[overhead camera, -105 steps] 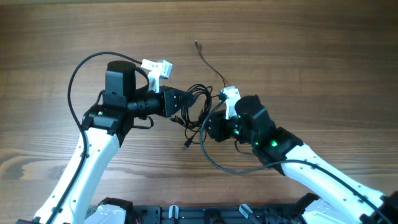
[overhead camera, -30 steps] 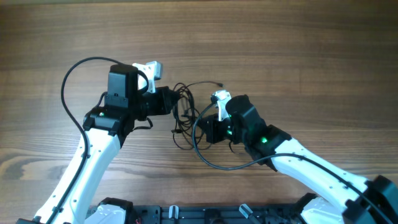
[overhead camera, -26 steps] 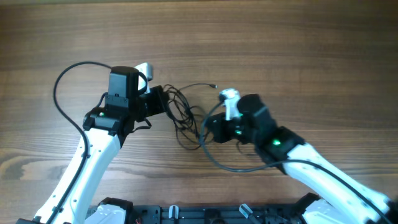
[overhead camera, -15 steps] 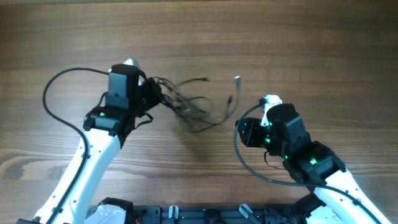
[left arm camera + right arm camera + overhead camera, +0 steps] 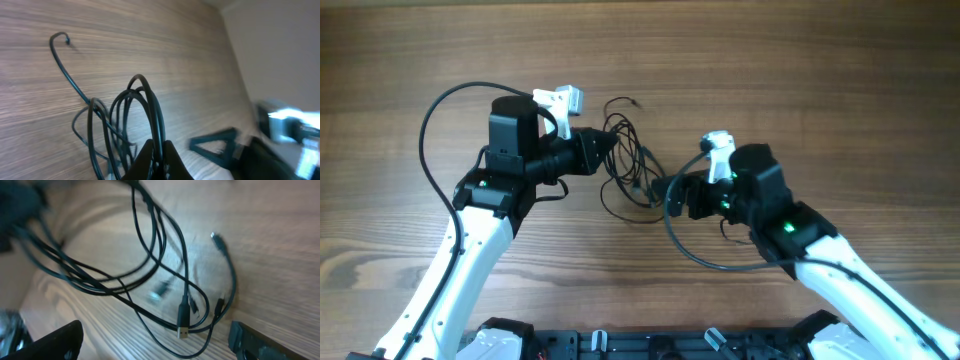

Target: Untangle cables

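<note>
Back from farther left, the left pincer (image 5: pixel 604 151) now sits left of centre, clamped on several strands of the cables (image 5: pixel 623 172), apparently to anchor the bundle. Loops spread at frame centre. Right pincer (image 5: pixel 672 192), returned close beside them, gapes wide and empty, likely poised for a loose end.

Overhead looks down; wrist views closely share cables (image 5: pixel 160 132).

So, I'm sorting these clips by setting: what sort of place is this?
Probably a robotics lab or data-collection bench, not a home: a wood-grain table, the left arm and right arm rising from its near edge, and tangled thin black cables as the work piece.
</note>
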